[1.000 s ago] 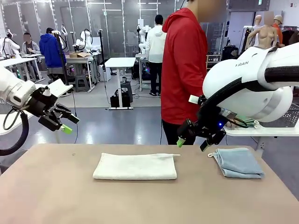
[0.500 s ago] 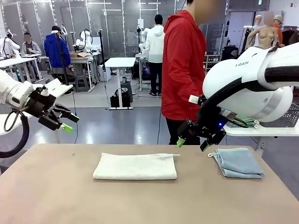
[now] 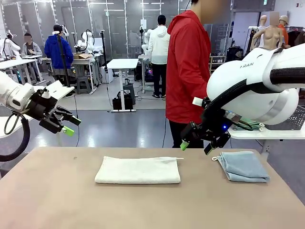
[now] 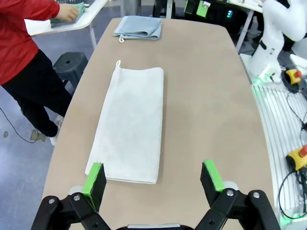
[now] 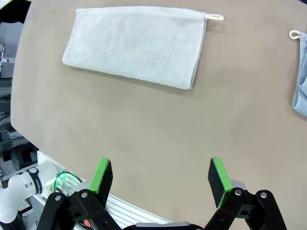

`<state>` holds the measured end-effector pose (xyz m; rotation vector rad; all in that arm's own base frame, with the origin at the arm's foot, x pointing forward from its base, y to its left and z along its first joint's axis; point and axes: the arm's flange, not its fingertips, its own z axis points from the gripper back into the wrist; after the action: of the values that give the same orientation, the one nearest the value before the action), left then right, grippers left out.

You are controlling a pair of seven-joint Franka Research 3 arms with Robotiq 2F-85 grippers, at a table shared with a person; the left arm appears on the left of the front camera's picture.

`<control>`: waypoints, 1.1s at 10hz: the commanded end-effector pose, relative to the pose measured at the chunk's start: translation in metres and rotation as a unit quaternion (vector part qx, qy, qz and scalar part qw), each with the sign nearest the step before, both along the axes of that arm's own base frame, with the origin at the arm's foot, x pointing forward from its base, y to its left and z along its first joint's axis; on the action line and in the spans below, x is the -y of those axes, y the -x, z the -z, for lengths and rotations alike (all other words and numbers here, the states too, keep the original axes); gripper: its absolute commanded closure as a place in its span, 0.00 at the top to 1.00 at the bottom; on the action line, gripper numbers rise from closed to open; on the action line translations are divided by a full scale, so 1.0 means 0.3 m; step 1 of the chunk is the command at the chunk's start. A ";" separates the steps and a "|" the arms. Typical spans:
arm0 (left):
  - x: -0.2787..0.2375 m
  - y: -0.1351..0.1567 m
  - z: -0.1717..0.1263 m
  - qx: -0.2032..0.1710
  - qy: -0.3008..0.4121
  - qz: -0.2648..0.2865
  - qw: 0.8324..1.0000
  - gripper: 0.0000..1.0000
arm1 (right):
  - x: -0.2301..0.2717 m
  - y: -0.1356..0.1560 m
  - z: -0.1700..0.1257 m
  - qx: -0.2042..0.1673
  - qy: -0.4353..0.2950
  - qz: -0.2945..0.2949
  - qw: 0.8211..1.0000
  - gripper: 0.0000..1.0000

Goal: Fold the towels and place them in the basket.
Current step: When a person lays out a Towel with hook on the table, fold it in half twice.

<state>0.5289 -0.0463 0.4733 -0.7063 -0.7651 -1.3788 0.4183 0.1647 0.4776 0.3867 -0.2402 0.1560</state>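
Right wrist view cuts off most of the blue-grey towel (image 5: 301,84).

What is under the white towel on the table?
The white towel lies flat on the tan table, with bare tabletop all round it. The spot directly beneath the cloth is covered.

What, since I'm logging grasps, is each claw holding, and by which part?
Nothing is held. The left claw and the right claw are both open and empty; the cream towel and the blue-grey towel lie untouched.
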 end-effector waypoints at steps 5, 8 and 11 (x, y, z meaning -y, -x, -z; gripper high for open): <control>-0.001 0.001 -0.003 0.000 0.000 -0.001 1.000 1.00 | -0.126 -0.178 0.148 -0.006 0.009 0.072 0.997 1.00; -0.001 0.001 -0.003 0.000 0.000 -0.001 1.000 1.00 | -0.177 -0.303 0.288 -0.028 0.054 0.100 0.993 1.00; -0.001 0.001 -0.003 0.000 0.000 -0.001 1.000 1.00 | -0.199 -0.386 0.392 -0.048 0.082 0.106 0.990 1.00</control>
<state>0.5290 -0.0465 0.4735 -0.7060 -0.7652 -1.3792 0.5222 0.2132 0.3571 0.2306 -0.1829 -0.0175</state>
